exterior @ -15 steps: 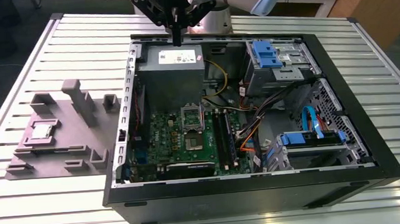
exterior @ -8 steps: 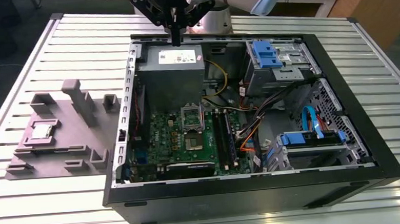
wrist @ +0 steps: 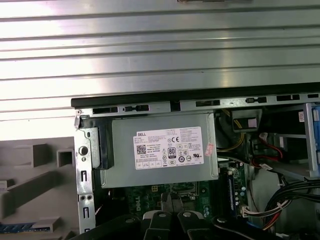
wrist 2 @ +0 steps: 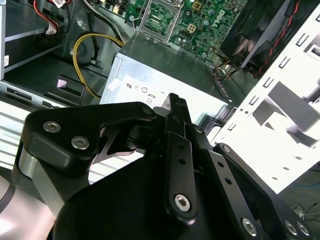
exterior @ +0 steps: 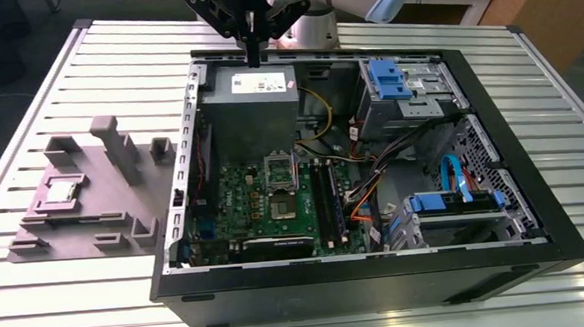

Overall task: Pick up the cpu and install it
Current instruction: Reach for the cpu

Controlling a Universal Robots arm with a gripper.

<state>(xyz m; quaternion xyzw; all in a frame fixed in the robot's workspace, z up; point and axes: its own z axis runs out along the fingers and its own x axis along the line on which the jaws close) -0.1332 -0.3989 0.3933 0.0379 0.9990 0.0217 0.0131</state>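
gripper closed and empty, hanging over the grey power supply box, cpu sitting well apart on the grey holder

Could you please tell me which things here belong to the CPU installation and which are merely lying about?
For the job: cpu on grey fixture; open socket on the motherboard; gripper.
Lying about: power supply; blue drive brackets; cables.

A white printed label stands on the grey box. It carries fine print, barcodes and certification symbols.
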